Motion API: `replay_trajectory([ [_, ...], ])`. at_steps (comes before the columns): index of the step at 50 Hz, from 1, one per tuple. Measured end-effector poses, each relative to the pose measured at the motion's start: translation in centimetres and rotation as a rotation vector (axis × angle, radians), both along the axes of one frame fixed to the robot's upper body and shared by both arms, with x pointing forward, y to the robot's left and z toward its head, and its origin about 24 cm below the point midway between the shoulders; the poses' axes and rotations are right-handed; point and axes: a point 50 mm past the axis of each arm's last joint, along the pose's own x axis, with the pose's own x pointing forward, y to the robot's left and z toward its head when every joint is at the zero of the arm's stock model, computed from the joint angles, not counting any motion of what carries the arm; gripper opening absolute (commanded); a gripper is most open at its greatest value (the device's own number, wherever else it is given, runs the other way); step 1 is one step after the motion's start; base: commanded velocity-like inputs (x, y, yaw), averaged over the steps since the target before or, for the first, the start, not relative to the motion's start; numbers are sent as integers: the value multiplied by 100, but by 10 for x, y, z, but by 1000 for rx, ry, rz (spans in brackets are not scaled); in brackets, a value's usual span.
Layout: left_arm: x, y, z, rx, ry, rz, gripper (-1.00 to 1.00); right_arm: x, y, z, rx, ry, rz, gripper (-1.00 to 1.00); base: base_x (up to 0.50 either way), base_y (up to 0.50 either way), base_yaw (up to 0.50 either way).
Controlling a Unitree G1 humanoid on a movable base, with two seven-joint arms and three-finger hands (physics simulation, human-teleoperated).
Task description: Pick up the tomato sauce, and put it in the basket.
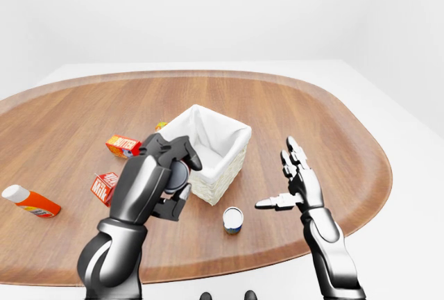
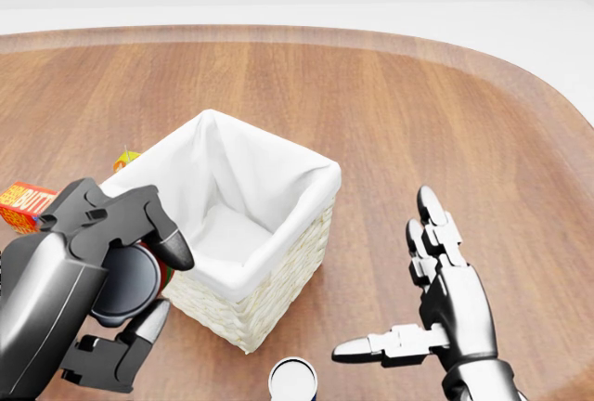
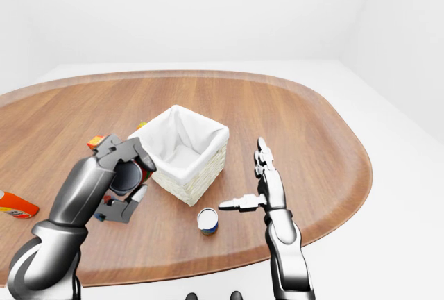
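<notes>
The left robot hand point(image 2: 97, 303) is closed round the sauce can point(image 2: 130, 282), thumb below and two fingers point(image 2: 153, 225) curled over the top. The can lies tilted in the grip, its dark end face turned toward the head camera, so its long axis runs roughly away from the viewer toward the basket point(image 2: 243, 280). A strip of its red and green label shows just against the basket's near-left wicker wall in the head view; whether it touches the wall I cannot tell. The can appears to be off the worktop point(image 2: 418, 113), level with the wall rather than above the rim, so my judgement is that it must go up and to the right to clear the white liner before release.

A second, smaller can point(image 1: 232, 220) stands upright on the worktop nearer the viewer than the basket. The right robot hand point(image 2: 436, 308) hangs open beside it, fingers spread, holding nothing, well apart from the basket.

The basket shows only its white cloth lining point(image 2: 227, 187); nothing is visible inside.

Farther left lie a butter box point(image 1: 123, 146), another red carton point(image 1: 104, 187) and a bottle point(image 1: 29, 201) on its side.
</notes>
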Motion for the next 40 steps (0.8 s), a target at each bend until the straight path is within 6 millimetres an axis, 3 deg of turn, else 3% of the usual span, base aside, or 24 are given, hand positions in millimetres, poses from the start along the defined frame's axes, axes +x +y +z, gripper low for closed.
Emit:
replay_trajectory([
  [13,13,-7,15,74,-50,-28,-100,0,0,0,0,1,0,100,0,0,0],
  [40,66,-23,30,144,-60,-84,-100,3,-1,2,4,-9,-6,100,0,0,0],
])
